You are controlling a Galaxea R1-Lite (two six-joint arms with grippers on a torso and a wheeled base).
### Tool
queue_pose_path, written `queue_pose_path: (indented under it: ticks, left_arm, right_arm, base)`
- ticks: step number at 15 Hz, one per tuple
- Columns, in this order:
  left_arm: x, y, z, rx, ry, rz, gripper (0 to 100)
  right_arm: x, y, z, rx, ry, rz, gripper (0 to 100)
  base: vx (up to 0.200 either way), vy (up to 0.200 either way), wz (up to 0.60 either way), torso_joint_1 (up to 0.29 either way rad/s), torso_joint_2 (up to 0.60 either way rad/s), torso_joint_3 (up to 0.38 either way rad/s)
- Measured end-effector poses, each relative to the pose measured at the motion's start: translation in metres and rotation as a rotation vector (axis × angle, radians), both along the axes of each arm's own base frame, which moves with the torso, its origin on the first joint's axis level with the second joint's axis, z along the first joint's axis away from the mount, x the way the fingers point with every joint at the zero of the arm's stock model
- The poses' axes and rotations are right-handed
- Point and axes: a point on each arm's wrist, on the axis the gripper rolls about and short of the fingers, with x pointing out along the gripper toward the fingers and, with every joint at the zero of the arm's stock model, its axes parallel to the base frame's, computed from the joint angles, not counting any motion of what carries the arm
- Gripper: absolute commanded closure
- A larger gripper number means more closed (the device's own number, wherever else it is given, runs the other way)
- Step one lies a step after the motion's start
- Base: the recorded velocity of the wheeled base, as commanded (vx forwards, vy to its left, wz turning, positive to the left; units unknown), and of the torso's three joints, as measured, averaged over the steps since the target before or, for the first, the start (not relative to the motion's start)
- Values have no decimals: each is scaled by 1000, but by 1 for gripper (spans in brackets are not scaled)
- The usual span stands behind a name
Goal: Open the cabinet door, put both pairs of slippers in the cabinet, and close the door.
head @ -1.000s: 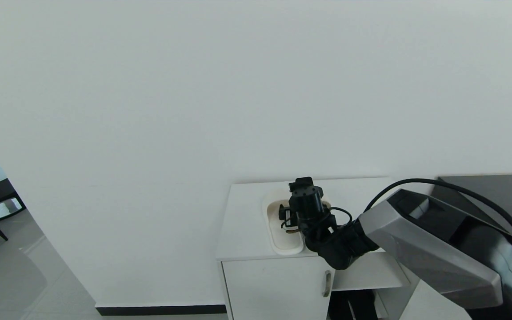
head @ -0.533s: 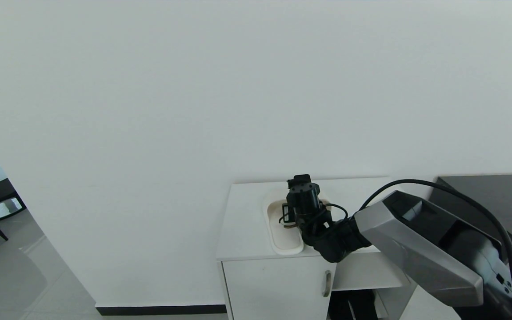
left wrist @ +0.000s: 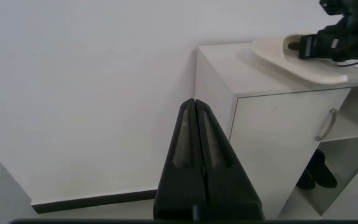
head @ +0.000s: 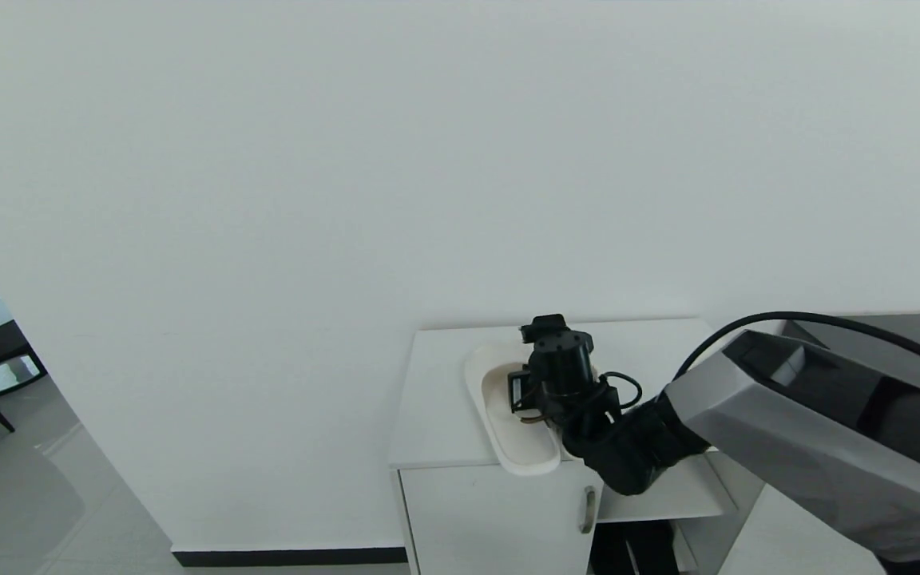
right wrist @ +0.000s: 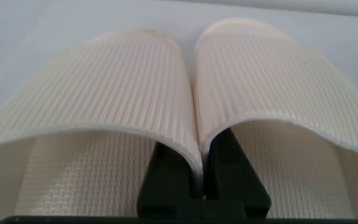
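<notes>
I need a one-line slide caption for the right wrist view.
Right gripper pinches the adjoining strap edges of the cream slipper pair, white cabinet top behind.

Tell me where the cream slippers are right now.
In the head view the cream slippers are lower centre, over the white cabinet top with heels past its front edge, pinched together by the right gripper.

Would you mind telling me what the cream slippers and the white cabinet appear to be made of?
The slippers look like soft moulded foam or rubbery plastic, matte: ribbed straps, embossed footbeds. The cabinet seems painted or laminated board, smooth and satin, given flat white panels with crisp edges; its handle looks metallic.
</notes>
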Motion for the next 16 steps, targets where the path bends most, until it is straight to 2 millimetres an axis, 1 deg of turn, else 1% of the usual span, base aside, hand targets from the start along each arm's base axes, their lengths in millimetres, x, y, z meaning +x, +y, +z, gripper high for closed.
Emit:
queue_pose_path:
  ticks: [4,5,6,10,16]
  left_arm:
    - [0,0,0,0,0,-1,100]
    - [0,0,0,0,0,0,100]
    - [0,0,0,0,0,0,100]
    - [0,0,0,-1,0,0,100]
    - [0,0,0,-1,-2,-1,100]
  right_arm:
    - [-75,-21,15,31,57,258,100]
    - [-88,-26,22,44,55,301,100]
    - [-96,-29,26,48,53,313,100]
    - [-105,-32,37,58,40,327,100]
    - [-109,-32,39,56,42,335,100]
  base:
    - [0,0,0,0,0,0]
    - [0,0,0,0,0,0]
    - [0,0,0,0,0,0]
    - [-200,0,0,10,5,1]
    - [-200,0,0,1,5,4]
